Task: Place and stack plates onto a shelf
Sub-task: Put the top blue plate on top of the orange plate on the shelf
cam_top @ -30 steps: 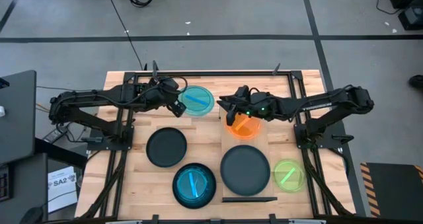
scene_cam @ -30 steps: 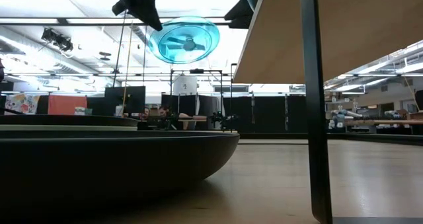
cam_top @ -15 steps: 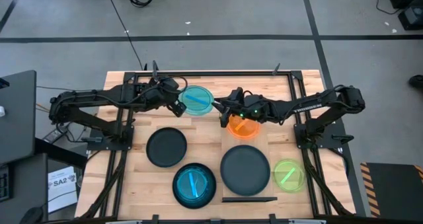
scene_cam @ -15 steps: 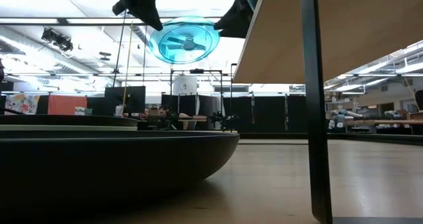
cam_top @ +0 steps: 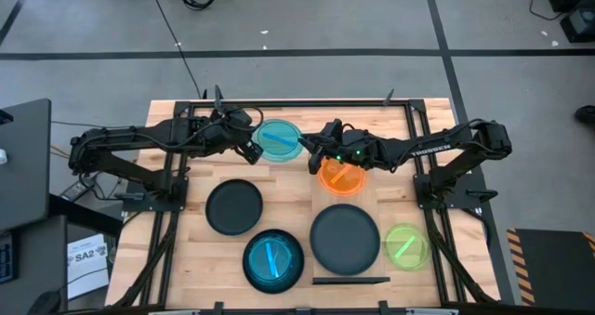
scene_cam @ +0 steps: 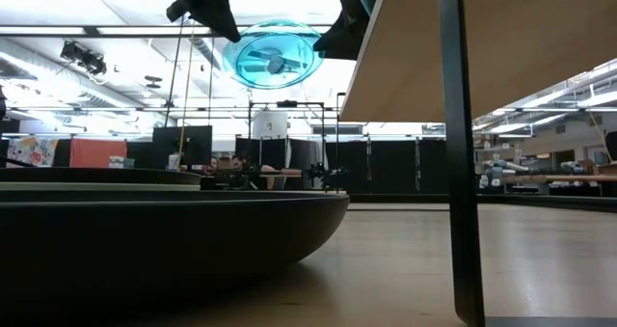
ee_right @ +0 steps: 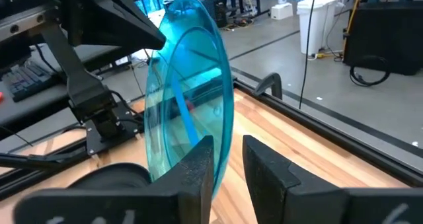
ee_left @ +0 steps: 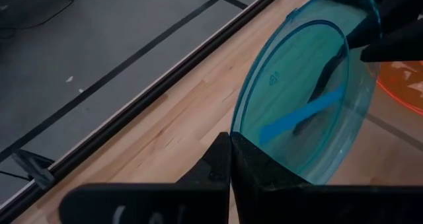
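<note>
A translucent teal-blue plate (cam_top: 277, 140) hangs tilted above the table's far middle, with my left gripper (cam_top: 253, 150) shut on its left side. My right gripper (cam_top: 305, 148) is at the plate's right side, open. In the right wrist view its fingers (ee_right: 229, 151) stand on either side of the plate's rim (ee_right: 221, 128). Below it an orange plate (cam_top: 342, 177) lies flat on the raised shelf. The shelf (scene_cam: 415, 57) shows in the low view as a pale plank with dark edging. My left gripper pinches the plate's rim (ee_left: 241, 128) between its two fingers at the plate's left edge, coming from the table's left and slanting down. The plate is lifted clear of the table and tilted. Whether my right gripper's fingers touch the rim I cannot tell.
A black plate (cam_top: 234, 206) (cam_top: 345, 238), a darker blue plate (cam_top: 273, 259) and a lime-green plate (cam_top: 405, 244) lie flat on the near half of the wooden table, and a larger black plate lies on the raised shelf. A thin dark bar (cam_top: 350, 280) lies at the near edge.
My right gripper has gone toward the table's left and a little down, up to the right rim of the teal-blue plate, which it now straddles. My left gripper has kept the plate in the air at the same place.
</note>
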Robot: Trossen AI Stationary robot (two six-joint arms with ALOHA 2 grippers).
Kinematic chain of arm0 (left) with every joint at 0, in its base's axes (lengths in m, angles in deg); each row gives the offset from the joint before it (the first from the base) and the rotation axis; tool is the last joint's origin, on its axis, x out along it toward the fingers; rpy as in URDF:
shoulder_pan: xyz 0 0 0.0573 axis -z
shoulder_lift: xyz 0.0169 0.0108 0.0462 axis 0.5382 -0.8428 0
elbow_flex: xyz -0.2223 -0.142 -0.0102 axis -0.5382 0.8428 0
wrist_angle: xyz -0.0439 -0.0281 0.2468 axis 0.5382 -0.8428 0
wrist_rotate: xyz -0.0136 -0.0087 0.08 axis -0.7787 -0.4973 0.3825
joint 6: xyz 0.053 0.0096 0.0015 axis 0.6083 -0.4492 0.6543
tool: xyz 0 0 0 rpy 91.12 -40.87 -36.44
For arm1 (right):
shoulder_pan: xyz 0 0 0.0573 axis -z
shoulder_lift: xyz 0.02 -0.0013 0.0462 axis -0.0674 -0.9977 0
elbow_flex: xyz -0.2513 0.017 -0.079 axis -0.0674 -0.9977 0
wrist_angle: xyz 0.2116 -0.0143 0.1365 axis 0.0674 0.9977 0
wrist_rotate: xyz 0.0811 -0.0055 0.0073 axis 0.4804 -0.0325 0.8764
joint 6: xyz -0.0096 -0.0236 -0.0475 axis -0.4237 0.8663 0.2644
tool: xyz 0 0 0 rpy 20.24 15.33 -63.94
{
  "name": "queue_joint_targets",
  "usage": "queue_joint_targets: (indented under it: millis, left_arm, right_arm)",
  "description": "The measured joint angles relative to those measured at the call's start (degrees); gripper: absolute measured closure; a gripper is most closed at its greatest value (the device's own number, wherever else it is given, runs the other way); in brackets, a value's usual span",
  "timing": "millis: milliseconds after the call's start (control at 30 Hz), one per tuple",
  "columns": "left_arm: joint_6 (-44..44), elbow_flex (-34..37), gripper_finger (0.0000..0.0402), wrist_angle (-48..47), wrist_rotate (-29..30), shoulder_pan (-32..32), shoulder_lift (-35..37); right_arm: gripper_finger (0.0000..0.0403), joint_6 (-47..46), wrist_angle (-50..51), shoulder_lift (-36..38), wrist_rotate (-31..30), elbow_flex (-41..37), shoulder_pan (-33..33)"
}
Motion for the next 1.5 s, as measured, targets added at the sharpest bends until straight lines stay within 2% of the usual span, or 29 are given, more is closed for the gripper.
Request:
queue_joint_targets:
  millis: [433, 967, 1233, 1500]
  left_arm:
    - [-0.02, 0.0, 0.0395, 0.35, -1.33, 0.0, 0.0]
    - [1.75, 0.02, 0.0355, 0.65, -1.58, 0.04, 0.0]
    - [1.97, 0.02, 0.0301, 0.51, -3.09, 0.04, 0.0]
    - [2.39, 0.02, 0.0269, 0.48, -3.13, 0.04, -0.02]
  right_arm:
    - [0.0395, -0.05, 0.07, 0.0, -0.3, 0.0, 0.04]
    - [0.0395, 0.01, -0.12, 0.0, -0.07, 0.0, 0.0]
    - [0.0396, 0.11, 0.99, 0.51, -1.07, 0.0, 1.13]
    - [0.0396, 0.06, 8.58, 6.17, -1.29, 0.0, 2.85]
